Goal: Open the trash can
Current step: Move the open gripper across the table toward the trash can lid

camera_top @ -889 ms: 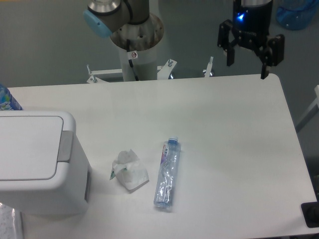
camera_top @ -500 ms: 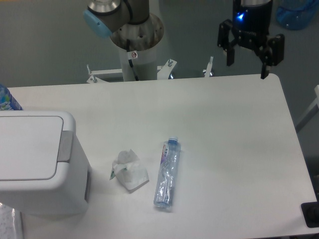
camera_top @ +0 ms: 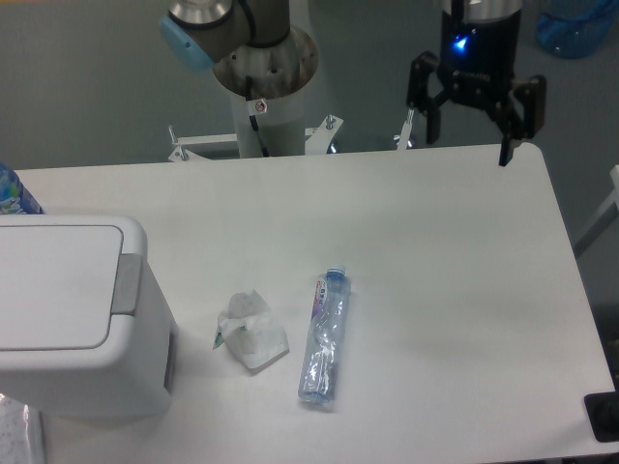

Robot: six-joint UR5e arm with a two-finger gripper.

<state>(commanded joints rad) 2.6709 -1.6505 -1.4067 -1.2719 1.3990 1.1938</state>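
Note:
The trash can point(camera_top: 73, 314) is a large white boxy bin at the table's left front, its flat lid down and a grey push tab point(camera_top: 127, 284) on its right edge. My gripper point(camera_top: 468, 145) hangs open above the table's far right edge, a blue light glowing on its body. It is far from the bin and holds nothing.
A crumpled white tissue point(camera_top: 250, 331) and a flattened clear plastic bottle point(camera_top: 325, 338) lie on the white table point(camera_top: 435, 290) right of the bin. The robot base point(camera_top: 263, 68) stands behind the far edge. A blue bottle top point(camera_top: 14, 193) peeks in at the left.
The gripper has shifted slightly left and turned a little; it stays open. Bin, tissue and bottle have not moved.

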